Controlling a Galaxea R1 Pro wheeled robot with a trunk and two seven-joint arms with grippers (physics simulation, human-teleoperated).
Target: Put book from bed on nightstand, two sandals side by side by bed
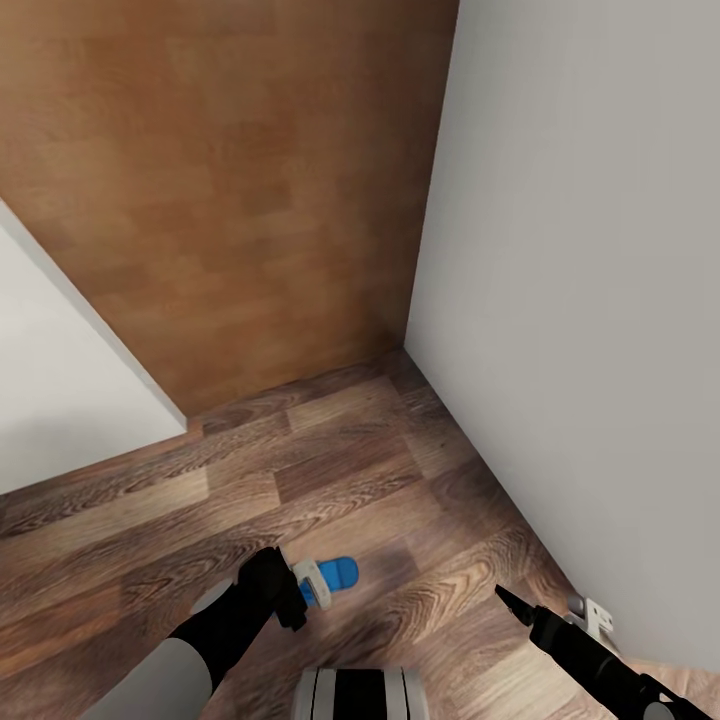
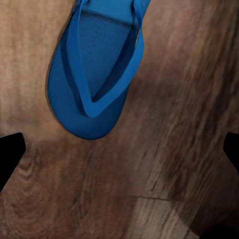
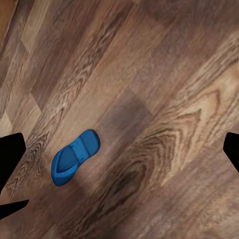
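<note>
One bright-blue sandal (image 1: 338,575) lies on the wood-plank floor close in front of me. My left gripper (image 1: 285,592) hangs just above its near end and hides part of it. In the left wrist view the sandal (image 2: 94,74) shows its thong strap, and the left gripper (image 2: 119,154) is open, its black fingertips (image 2: 10,154) wide apart over bare floor beside the sandal. My right gripper (image 1: 510,600) is off to the right, also open, with the sandal (image 3: 74,158) small and well away from it. The book, the bed and the nightstand are out of view.
A white wall (image 1: 580,300) runs along the right, close to my right arm. A brown wooden panel (image 1: 230,200) stands ahead in the corner, and another white wall (image 1: 60,390) juts in at the left. My base (image 1: 360,695) is at the picture's lower edge.
</note>
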